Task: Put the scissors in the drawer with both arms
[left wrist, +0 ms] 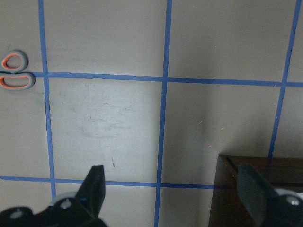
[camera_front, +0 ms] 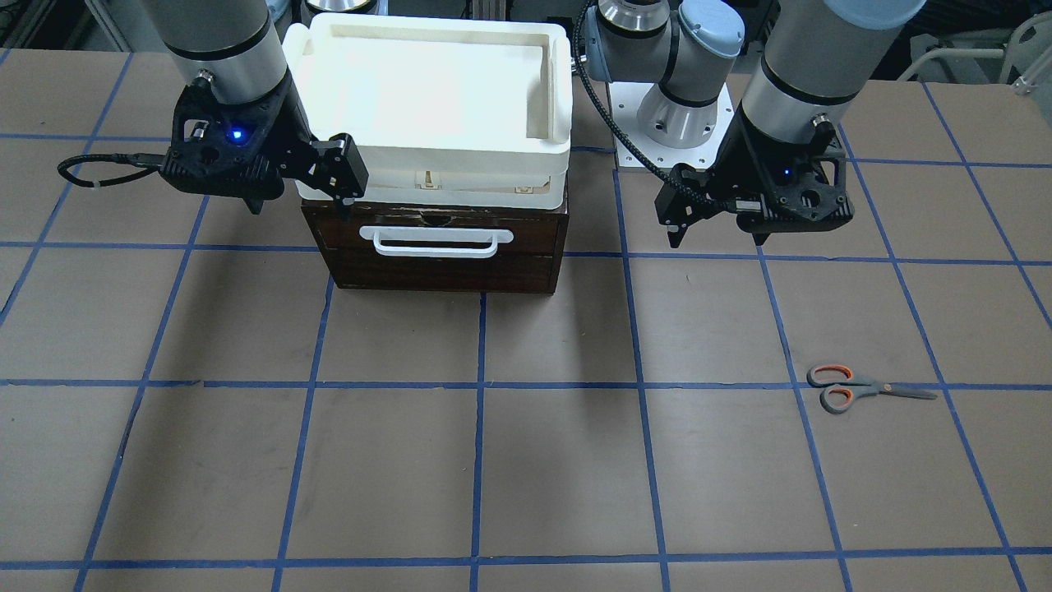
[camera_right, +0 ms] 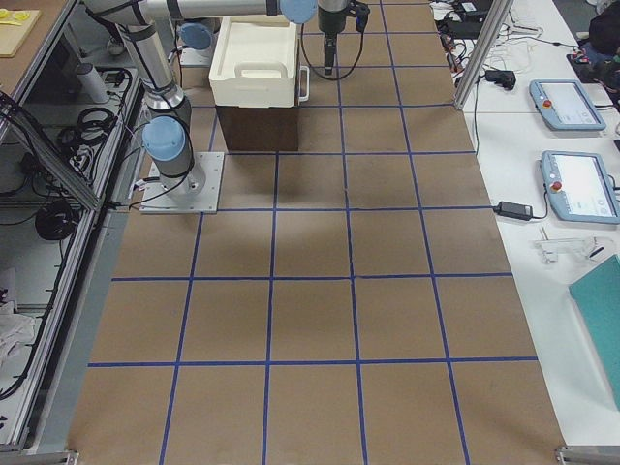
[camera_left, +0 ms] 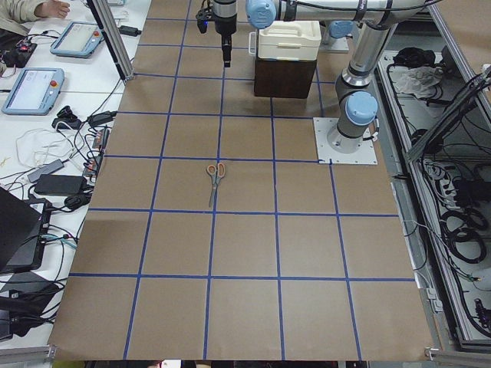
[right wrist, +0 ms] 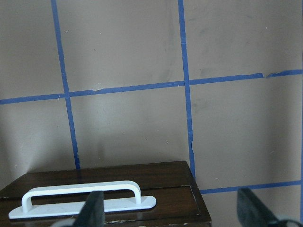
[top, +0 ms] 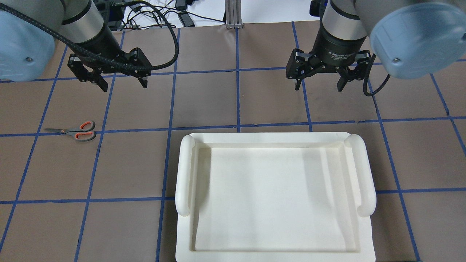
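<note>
In the front-facing view the black two-finger left claw (camera_front: 719, 237) hangs over the brown paper-covered bench (camera_front: 559, 469) with its fingers spread wide and nothing between them. The black right claw (camera_front: 300, 201) is released just as wide, and one finger stands in front of the upper corner of the dark brown wooden drawer (camera_front: 370, 267); I cannot tell if it touches. The drawer is closed, its white bar handle (camera_front: 436, 240) faces the camera, and a white plastic tray (camera_front: 427, 168) sits on top. The small grey scissors with orange-lined loops (camera_front: 867, 388) lie flat and closed across a blue tape line (camera_front: 723, 385), well apart from the drawer on the left claw's side, with bare bench all around. In the overhead view the left claw (top: 123, 85) and right claw (top: 319, 86) are both wide open and empty. White writing on the right claw's round body shows the word "Adaptive"; the rest is too small to read. The scissors (top: 72, 131) lie near the picture's left edge, and the tray (top: 269, 136) hides the drawer. In the exterior left view the scissors (camera_left: 215, 178) point their blades towards the near end of the bench. In the exterior right view much free bench lies before the drawer (camera_right: 257, 126). The left wrist view shows bench and a corner of the dark drawer between the spread fingers (left wrist: 94, 184), with the orange loops of the scissors (left wrist: 14, 71) at the left edge. The right wrist view shows the handle (right wrist: 83, 198) low in the picture, near one spread finger (right wrist: 92, 208).
</note>
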You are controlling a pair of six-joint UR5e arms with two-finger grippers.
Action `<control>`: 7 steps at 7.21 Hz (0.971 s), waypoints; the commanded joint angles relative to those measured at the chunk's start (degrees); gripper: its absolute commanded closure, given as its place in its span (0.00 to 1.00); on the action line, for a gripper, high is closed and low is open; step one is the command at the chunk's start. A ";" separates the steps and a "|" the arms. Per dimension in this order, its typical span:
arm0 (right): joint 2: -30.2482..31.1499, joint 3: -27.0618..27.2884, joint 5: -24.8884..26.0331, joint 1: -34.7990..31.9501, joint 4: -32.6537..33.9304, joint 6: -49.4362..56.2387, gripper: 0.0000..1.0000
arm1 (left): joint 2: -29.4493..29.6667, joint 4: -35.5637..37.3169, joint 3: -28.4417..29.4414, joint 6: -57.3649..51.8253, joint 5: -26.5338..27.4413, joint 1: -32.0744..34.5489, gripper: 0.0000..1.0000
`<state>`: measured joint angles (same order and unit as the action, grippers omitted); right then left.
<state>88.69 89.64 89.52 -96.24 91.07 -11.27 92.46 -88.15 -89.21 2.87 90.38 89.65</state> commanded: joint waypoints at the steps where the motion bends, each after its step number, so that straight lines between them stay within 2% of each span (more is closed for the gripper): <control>1: -0.09 0.01 0.04 0.00 -0.02 -0.07 0.00 | -0.61 -0.78 0.00 -0.15 0.05 -0.26 0.00; 3: -0.53 0.27 -0.83 -0.09 -0.80 -0.50 0.00 | 0.09 1.73 0.00 -1.63 -0.57 -0.70 0.00; 4: -2.10 0.36 -1.10 -0.27 -0.90 -0.51 0.00 | -0.35 0.71 0.00 -8.17 3.18 -1.14 0.00; 6: -7.44 0.27 -1.28 -1.14 -0.29 -0.51 0.00 | 0.26 1.74 -0.09 -23.17 4.27 -2.54 0.00; 7: -9.91 0.18 -1.54 -2.54 0.33 0.89 0.00 | 0.26 4.37 -0.09 -36.05 4.45 -4.46 0.00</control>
<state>82.03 89.92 88.22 -97.52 90.77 -11.41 92.61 -86.07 -89.29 -20.01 94.38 86.96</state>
